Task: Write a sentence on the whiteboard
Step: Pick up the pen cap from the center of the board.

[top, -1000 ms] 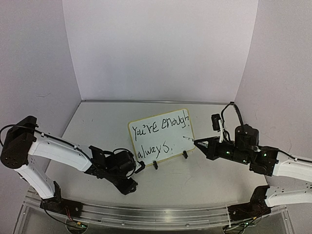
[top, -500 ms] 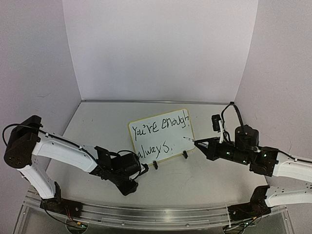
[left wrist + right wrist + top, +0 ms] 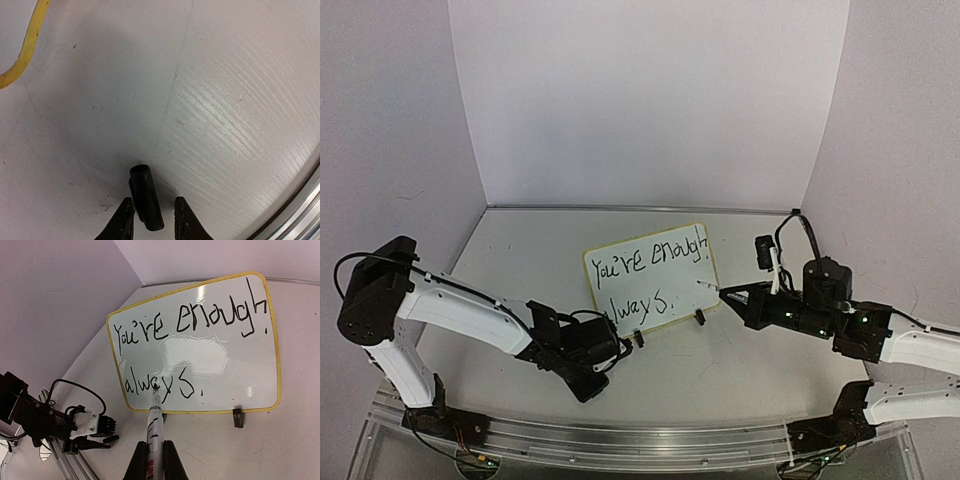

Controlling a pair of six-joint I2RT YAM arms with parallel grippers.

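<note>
**Marker tip above the board, black tube in the other claw**

In the right wrist view, the right claw (image 3: 154, 452) sits at the bottom edge, pressed onto a white marker (image 3: 155, 422). Red and black print low on the barrel is too small to read. The marker's tip hovers above the whiteboard (image 3: 235, 372), in front of the lower line of writing in this view.

The sentence (image 3: 186, 322) reads "You're enough" on top, followed by a stroke and dot like an exclamation mark. Below it is "always." in thin black letters. The board fills the centre and upper right of that view, propped tilted on the tabletop (image 3: 750, 360). One black clip foot (image 3: 238, 417) shows under its lower rim. The marker and claw cover where a second foot would be.

In the left wrist view, the left claw (image 3: 153, 206) is cut off by the bottom edge, with only its two tips showing. It pinches a short black tube (image 3: 142, 185) that pokes up between them. A curve of yellow rim crosses the upper left corner.

From above, the left claw (image 3: 618, 347) lies low, just below the board's lower left corner.
</note>
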